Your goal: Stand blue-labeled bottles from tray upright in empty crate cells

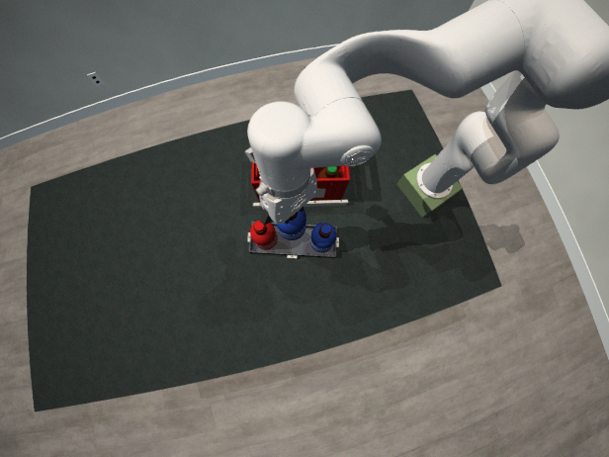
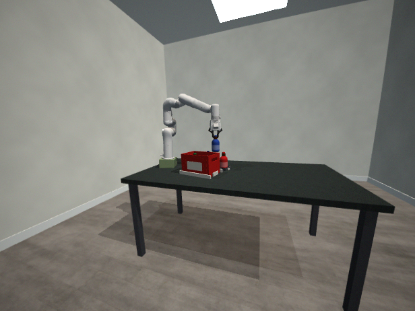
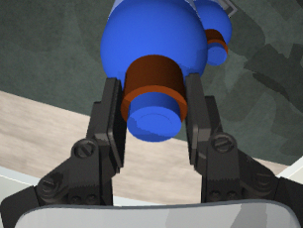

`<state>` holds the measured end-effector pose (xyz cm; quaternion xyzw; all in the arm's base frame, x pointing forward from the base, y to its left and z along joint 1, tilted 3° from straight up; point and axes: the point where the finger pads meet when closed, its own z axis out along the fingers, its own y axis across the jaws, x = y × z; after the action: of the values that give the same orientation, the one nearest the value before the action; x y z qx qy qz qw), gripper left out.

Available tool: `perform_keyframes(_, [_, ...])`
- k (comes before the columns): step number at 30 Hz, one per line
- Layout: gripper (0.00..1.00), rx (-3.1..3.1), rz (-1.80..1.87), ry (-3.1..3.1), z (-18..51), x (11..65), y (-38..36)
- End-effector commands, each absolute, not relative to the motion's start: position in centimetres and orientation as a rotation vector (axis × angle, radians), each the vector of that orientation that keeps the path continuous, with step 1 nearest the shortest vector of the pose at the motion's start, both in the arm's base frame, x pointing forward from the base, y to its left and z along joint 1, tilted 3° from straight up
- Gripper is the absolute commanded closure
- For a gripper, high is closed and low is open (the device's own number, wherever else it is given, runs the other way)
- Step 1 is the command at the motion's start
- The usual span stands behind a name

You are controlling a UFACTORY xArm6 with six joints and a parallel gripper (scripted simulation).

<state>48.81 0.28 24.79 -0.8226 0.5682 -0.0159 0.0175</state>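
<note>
My gripper [image 1: 287,217] [image 2: 215,136] [image 3: 153,94] is shut on the brown neck of a blue bottle [image 1: 292,229] [image 2: 215,145] [image 3: 153,40]. It holds the bottle upright in the air above the tray [image 1: 297,250], higher than the crate's rim. Another blue bottle [image 1: 323,238] [image 3: 215,22] stands at the tray's right end in the top view, and a red bottle [image 1: 263,237] [image 2: 224,161] stands at its left end. The red crate [image 1: 337,190] [image 2: 213,165] stands beside the tray. A green-capped bottle [image 1: 331,171] shows inside it. The arm hides much of the crate, so its cells cannot be made out.
White strips [image 1: 331,202] [image 2: 193,174] lie along the crate's foot, and small white blocks [image 1: 292,256] sit at the tray's edges. The arm's green base block [image 1: 413,197] [image 2: 168,163] stands on the dark table top, to the right of the crate in the top view.
</note>
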Motion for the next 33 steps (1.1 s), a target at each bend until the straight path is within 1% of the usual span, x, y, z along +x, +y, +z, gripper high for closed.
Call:
perform_keyframes(1, [1.00, -2.553, -0.056, 1.764, 25.41, 48.90, 0.28])
perform_keyframes(33, [1.00, -2.553, -0.056, 1.764, 25.77, 48.88, 0.27])
